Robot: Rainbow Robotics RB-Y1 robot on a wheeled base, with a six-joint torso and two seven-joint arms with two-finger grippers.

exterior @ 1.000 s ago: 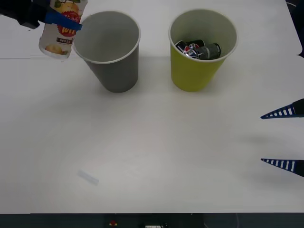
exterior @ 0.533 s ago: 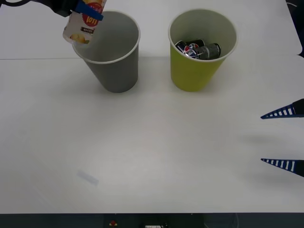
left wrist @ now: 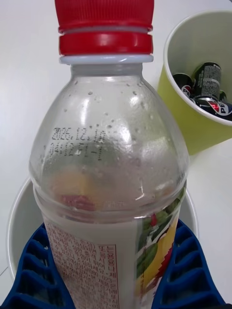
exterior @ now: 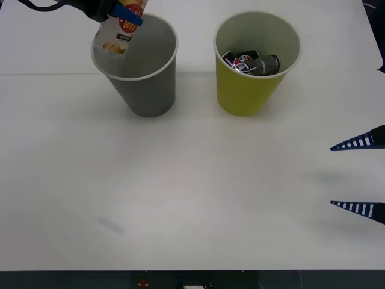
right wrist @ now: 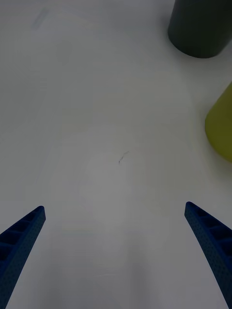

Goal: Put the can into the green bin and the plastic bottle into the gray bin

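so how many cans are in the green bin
At least 3 dark cans show, lying together at the bottom of the green bin, touching; more may be hidden underneath.

gray bin left of green bin

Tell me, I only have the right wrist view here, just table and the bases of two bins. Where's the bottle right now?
Observer: The left gripper holds the plastic bottle over the gray bin, its lower end just inside the rim.
Operator: Is the grip solid?
Observer: In the left wrist view, blue fingers press both sides of the label, red cap pointing away from the wrist.
Operator: Anything in the green bin?
Observer: Yes, dark cans lie inside the green bin.
Operator: And my right arm?
Observer: The right gripper sits open over the table's right edge, well clear of both bins.
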